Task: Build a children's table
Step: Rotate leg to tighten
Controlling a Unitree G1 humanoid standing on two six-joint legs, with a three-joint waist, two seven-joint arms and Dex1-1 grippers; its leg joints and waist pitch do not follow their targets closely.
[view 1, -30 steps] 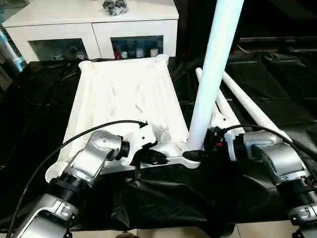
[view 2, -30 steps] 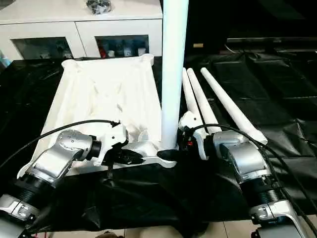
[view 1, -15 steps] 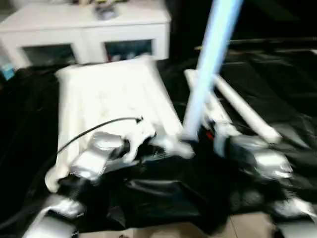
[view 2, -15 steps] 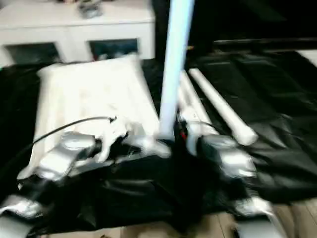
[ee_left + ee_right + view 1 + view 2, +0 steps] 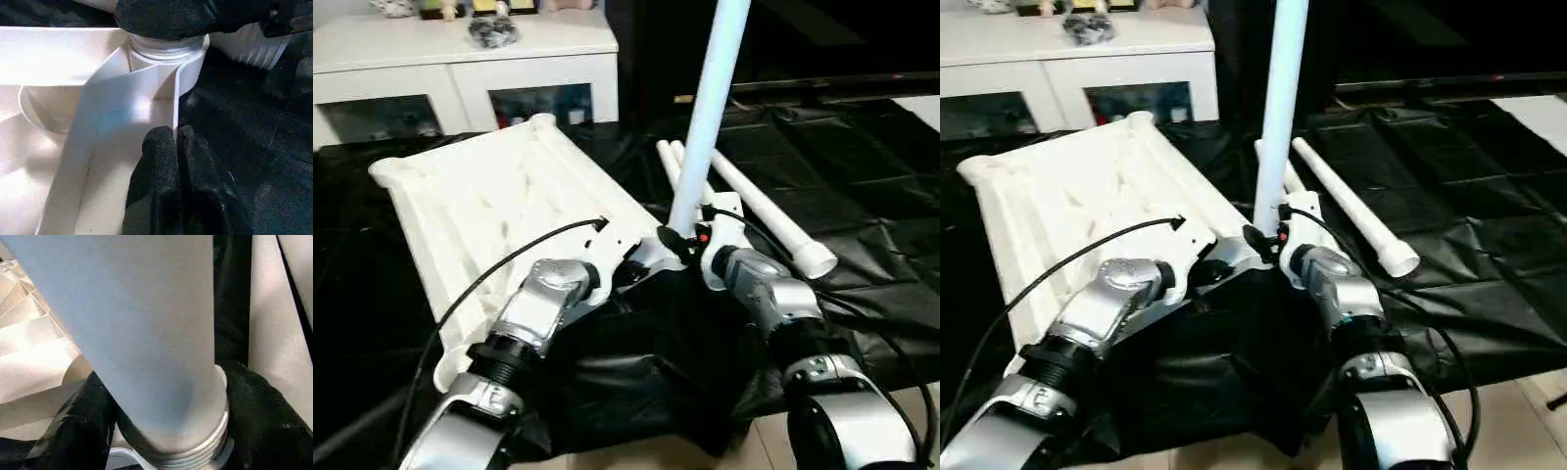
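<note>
The white tabletop [image 5: 480, 206] lies underside up on black cloth, askew to the cabinet. One white leg [image 5: 710, 98] stands upright in its near right corner socket [image 5: 166, 58]. My right gripper [image 5: 683, 243] is shut on this leg's base, a black finger [image 5: 264, 421] on each side just above the threaded end. My left gripper [image 5: 631, 269] is shut on the tabletop's thin side wall beside that socket, and its fingers [image 5: 161, 161] pinch the rim. Loose white legs [image 5: 764, 211] lie on the cloth to the right of the tabletop.
A white cabinet with glass doors [image 5: 460, 69] stands behind the tabletop with small items on top. Black cloth [image 5: 862, 157] covers the work surface and hangs over the near edge. Pale floor [image 5: 1528, 392] shows at the bottom right.
The whole picture has shifted and tilted with the head. The tabletop now lies at an angle to the cabinet, where it lay square before. Both grippers keep their holds.
</note>
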